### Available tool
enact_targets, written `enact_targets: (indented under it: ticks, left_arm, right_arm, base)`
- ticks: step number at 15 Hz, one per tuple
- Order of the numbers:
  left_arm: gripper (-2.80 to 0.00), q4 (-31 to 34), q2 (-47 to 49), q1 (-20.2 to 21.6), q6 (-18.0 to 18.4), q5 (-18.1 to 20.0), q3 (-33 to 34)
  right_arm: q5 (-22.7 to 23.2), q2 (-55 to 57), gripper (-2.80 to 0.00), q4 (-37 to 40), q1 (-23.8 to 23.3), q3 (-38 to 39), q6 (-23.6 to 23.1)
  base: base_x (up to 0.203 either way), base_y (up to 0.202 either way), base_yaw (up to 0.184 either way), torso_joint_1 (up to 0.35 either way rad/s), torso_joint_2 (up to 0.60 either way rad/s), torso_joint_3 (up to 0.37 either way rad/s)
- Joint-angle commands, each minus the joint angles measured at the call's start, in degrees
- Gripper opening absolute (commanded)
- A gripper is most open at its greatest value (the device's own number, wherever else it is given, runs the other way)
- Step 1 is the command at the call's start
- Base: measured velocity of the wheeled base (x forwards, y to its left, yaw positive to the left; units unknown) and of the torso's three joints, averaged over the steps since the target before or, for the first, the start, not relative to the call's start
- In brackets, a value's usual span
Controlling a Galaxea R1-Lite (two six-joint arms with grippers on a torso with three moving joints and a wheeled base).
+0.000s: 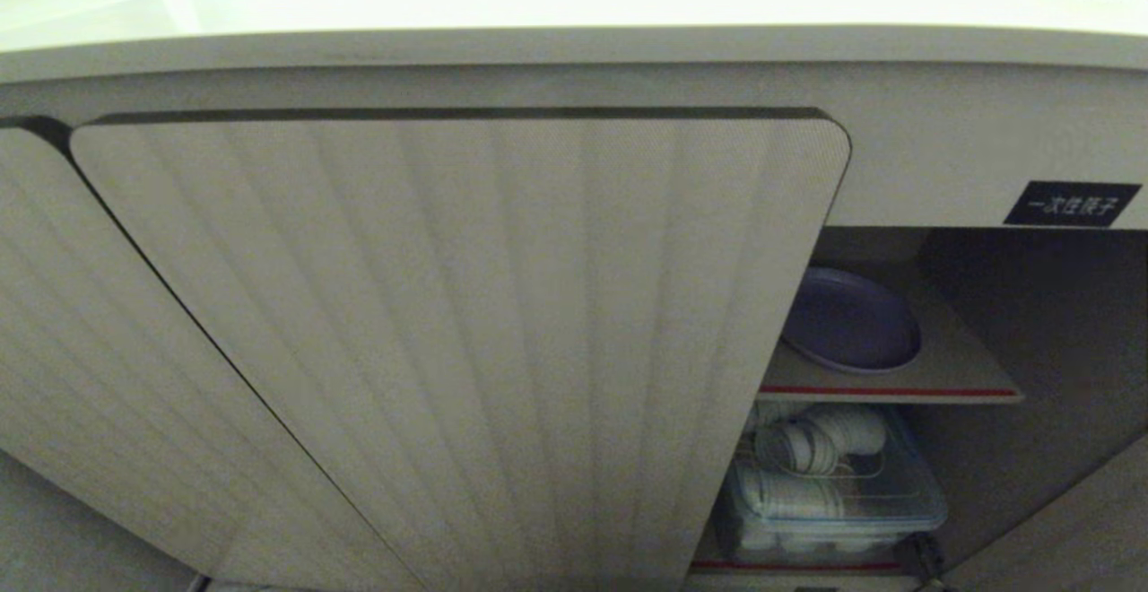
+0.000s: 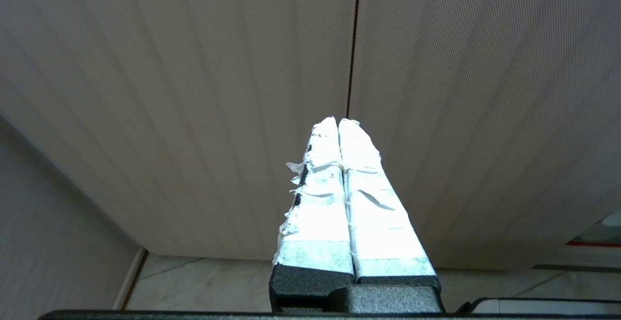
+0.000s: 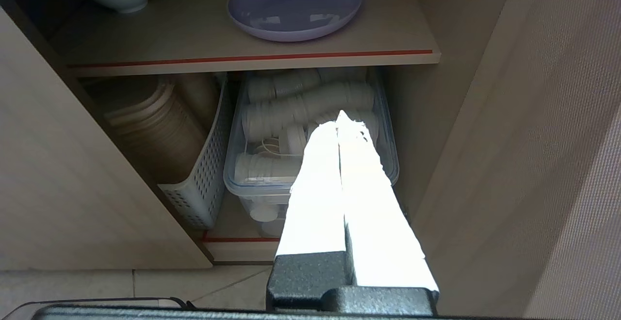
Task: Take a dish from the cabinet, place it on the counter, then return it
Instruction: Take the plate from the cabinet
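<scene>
The purple dish [image 3: 295,5] sits on the cabinet's [image 1: 466,323] upper shelf [image 3: 252,59], behind the open door. Nothing is lifted yet, so this looks like the very start. The right gripper [image 3: 342,116] hangs below the shelf, fingers together and empty; the left gripper [image 2: 338,122], likewise closed, faces shut doors. Next, the right fingers must part and rise to the dish's rim before carrying it to the worktop [image 1: 574,9].

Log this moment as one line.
plate: on cabinet shelf | right gripper: shut, outside open cabinet | left gripper: shut, facing closed doors
</scene>
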State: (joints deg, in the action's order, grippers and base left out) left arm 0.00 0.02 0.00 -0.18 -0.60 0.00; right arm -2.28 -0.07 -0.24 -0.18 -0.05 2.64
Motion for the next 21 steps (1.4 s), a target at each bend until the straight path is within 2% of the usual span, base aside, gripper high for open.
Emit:
enact_targets:
  ticks: [1, 17, 21]
  left_arm:
    - [-2.80, 0.00, -0.02, 0.00, 0.00, -0.02, 0.00]
    - [-2.80, 0.00, -0.02, 0.00, 0.00, -0.02, 0.00]
    - [-2.80, 0.00, -0.02, 0.00, 0.00, -0.02, 0.00]
  right_arm:
    - [-0.01, 0.07, -2.80, -0.02, 0.01, -0.04, 0.00]
    - [-0.01, 0.07, -2.80, -0.02, 0.01, 0.05, 0.09]
    - [-0.02, 0.32, -2.80, -0.20, -0.08, -0.27, -3.46]
  base:
    - [0.000, 0.000, 0.000, 0.000, 0.00, 0.000]
    - [0.000, 0.000, 0.000, 0.000, 0.00, 0.000]
    - [0.000, 0.000, 0.000, 0.000, 0.00, 0.000]
